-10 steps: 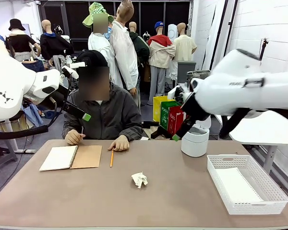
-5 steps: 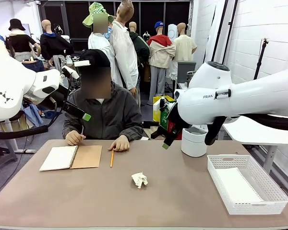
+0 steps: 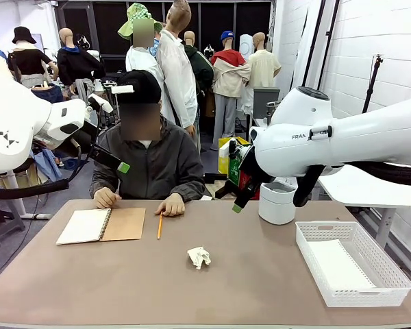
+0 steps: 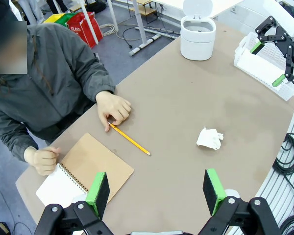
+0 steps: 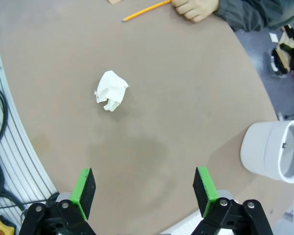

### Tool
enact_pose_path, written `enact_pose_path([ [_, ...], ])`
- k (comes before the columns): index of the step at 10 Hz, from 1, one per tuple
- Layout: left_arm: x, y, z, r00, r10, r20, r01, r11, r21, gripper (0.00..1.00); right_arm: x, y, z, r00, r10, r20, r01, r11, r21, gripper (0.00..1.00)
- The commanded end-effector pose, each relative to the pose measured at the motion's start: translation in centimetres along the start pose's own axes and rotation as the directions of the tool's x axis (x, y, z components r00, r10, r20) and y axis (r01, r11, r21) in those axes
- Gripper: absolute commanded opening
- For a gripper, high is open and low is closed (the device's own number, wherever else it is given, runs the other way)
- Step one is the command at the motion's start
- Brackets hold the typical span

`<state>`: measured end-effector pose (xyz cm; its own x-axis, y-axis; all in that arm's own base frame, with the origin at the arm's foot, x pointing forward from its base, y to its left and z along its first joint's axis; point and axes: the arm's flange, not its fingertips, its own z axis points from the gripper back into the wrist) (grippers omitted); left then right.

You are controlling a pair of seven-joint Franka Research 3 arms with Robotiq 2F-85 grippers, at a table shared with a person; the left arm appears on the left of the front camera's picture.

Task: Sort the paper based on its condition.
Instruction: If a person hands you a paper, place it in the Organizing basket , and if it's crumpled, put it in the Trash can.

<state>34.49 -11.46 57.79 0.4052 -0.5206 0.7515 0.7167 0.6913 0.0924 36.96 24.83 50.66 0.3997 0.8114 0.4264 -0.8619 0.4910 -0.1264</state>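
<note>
Crumpled paper ball (image 3: pixel 199 257) sits loose near the middle of the tabletop (image 3: pixel 123 288), nothing touching it; also seen in left wrist view (image 4: pixel 209 138) and right wrist view (image 5: pixel 110 90). White basket (image 3: pixel 387 296) at the robot's right holds flat white paper (image 3: pixel 339 266), looks like one or more good sheets already sorted there. White lidded bin (image 3: pixel 278 201) stands behind the basket, likely the spot for bad sheets; contents can't be seen.

Right gripper (image 5: pixel 143 192) is released, jaws wide apart, empty, hovering above the tabletop with the ball ahead of it and off to one side, well apart. Left gripper (image 4: pixel 156 188) also released and empty, held high over the notebook side.

Person sits at far side, one hand (image 3: pixel 170 205) resting by the pencil (image 3: pixel 159 225), other hand (image 3: pixel 107 197) by the open spiral notebook (image 3: pixel 101 225). Neither hand offers a sheet right now.

Progress judgement: partway. Flat paper in basket reads as done; crumpled ball is still left to grasp and drop, probably into the bin. The notebook may yield more sheets; can't tell how many.
</note>
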Motion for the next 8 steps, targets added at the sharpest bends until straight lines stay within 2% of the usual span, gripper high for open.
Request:
enact_pose_path([
  [1,0.0,0.1,0.1,1.0,0.005,-0.004,-0.005,1.0,-0.007,1.0,0.0,0.0,0.0,1.0,0.0,0.0,0.0,1.0,0.0,1.0],
  [3,0.0,0.1,0.1,1.0,0.005,-0.004,-0.005,1.0,-0.007,1.0,1.9,1.4,-2.7,0.999,-0.023,-0.031,0.022,0.999,-0.026,1.0],
  [8,0.0,0.1,0.1,1.0,0.005,-0.004,-0.005,1.0,-0.007,1.0,5.1,3.9,-10.2,0.996,0.043,-0.083,-0.043,0.999,-0.007,1.0],
])
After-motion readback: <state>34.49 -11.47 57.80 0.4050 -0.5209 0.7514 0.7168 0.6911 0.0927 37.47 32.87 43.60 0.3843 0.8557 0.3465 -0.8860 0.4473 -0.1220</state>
